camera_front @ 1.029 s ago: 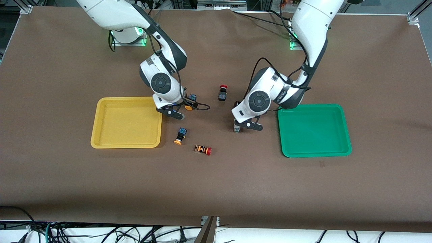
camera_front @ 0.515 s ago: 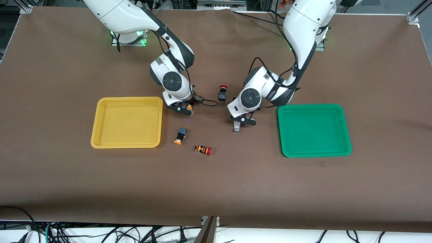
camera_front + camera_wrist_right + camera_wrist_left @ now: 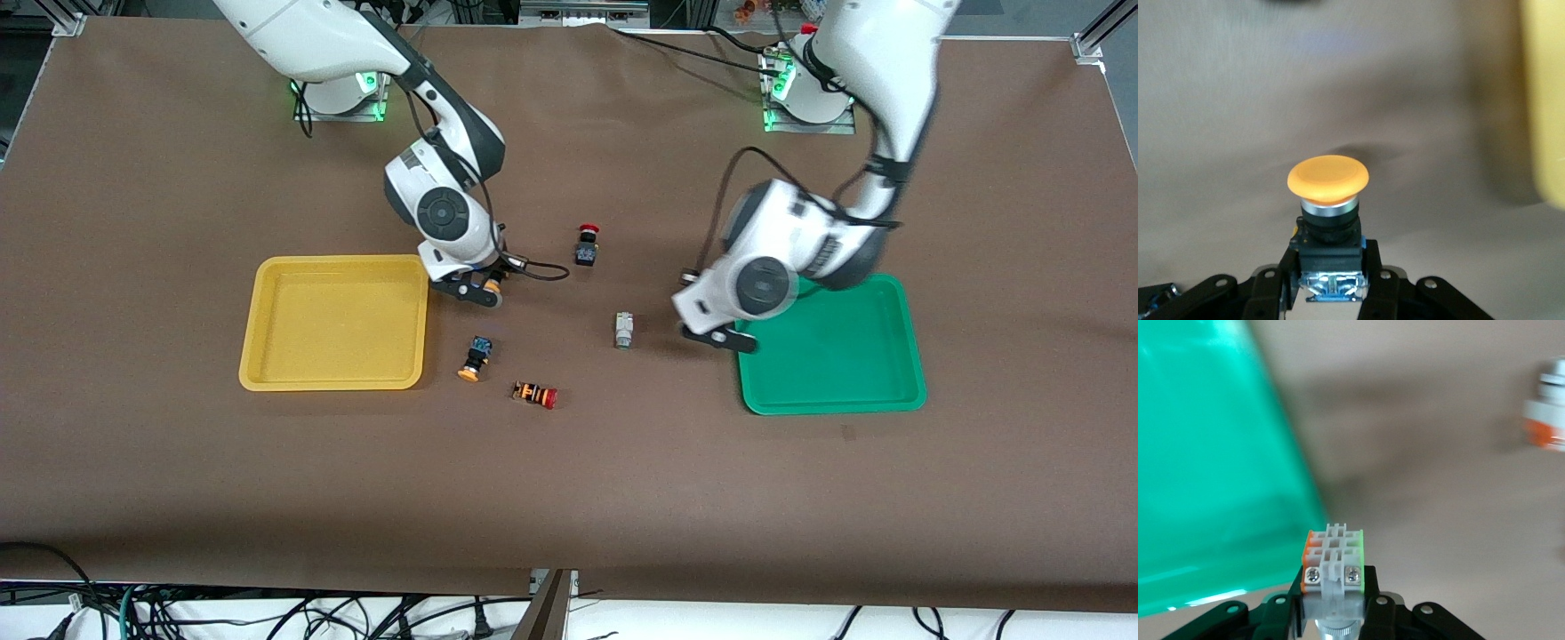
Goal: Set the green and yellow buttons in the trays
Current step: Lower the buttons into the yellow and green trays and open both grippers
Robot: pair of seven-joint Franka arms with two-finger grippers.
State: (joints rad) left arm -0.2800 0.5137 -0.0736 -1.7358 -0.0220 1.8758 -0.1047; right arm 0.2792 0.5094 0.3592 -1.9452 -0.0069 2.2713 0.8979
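Note:
My right gripper [image 3: 1330,280] is shut on the black body of a yellow button [image 3: 1328,200], held over the brown mat beside the yellow tray [image 3: 333,382]; its orange cap [image 3: 492,286] peeks out under the hand. My left gripper [image 3: 1333,587] is shut on a whitish-grey green button [image 3: 1333,563] at the edge of the green tray [image 3: 831,404]; in the front view the hand [image 3: 722,336] hides it. A second yellow button [image 3: 474,358] lies near the yellow tray's corner. Another grey green button [image 3: 624,330] lies mid-table.
A black switch with a red cap [image 3: 586,246] stands between the two arms. An orange-striped switch with a red cap [image 3: 534,394] lies nearer the front camera than the loose yellow button. Both trays hold nothing.
Both grippers went from open to shut. The left arm swung from mid-table to the green tray's edge with one grey button. The right gripper closed on the yellow button beside the yellow tray.

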